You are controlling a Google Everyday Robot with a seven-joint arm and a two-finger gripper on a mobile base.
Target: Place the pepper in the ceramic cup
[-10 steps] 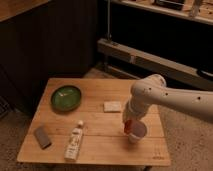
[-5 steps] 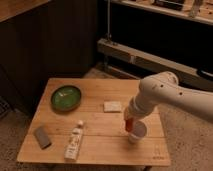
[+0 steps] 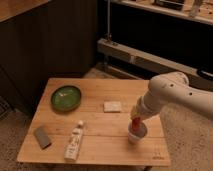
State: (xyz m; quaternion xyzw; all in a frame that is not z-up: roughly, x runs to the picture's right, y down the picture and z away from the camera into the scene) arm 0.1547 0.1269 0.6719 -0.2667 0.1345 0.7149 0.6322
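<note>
The ceramic cup [image 3: 137, 134] stands on the wooden table [image 3: 95, 125] near its front right corner; it is small, round and white with a greyish inside. The red-orange pepper [image 3: 135, 124] hangs upright right over the cup's mouth, its lower end at or just inside the rim. My gripper [image 3: 136, 117] is at the end of the white arm that reaches in from the right, directly above the cup, at the pepper's upper end.
A flat green plate [image 3: 66, 97] lies at the table's back left. A pale rectangular block [image 3: 113, 106] lies mid-table. A white bottle [image 3: 74, 141] lies on its side at the front, and a grey flat object [image 3: 42, 137] lies at the front left.
The arm has shifted slightly over the cup. The pepper stays over the cup's mouth, a little higher than before.
</note>
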